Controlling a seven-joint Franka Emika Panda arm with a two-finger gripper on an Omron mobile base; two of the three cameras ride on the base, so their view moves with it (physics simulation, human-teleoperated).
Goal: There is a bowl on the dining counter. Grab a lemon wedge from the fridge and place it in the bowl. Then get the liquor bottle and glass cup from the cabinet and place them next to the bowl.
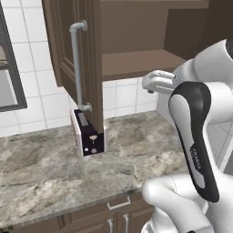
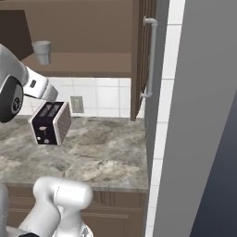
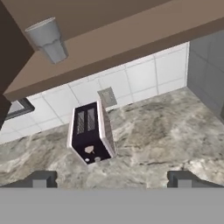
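One glass cup (image 3: 47, 38), one toaster (image 3: 90, 138)

Kitchen: marble counter (image 1: 54, 177), toaster (image 3: 91, 135), tiled wall (image 1: 32, 86).

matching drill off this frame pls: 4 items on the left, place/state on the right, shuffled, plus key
1. small grey translucent glass cup
2. dark two-slot toaster
3. dark brown wooden cabinet door
4. two-finger gripper

A. swung open
B. jaws wide, holding nothing
C. on the cabinet's inner shelf
D. on the veined marble counter, under the cabinet

Pairs: 1-C, 2-D, 3-A, 4-B
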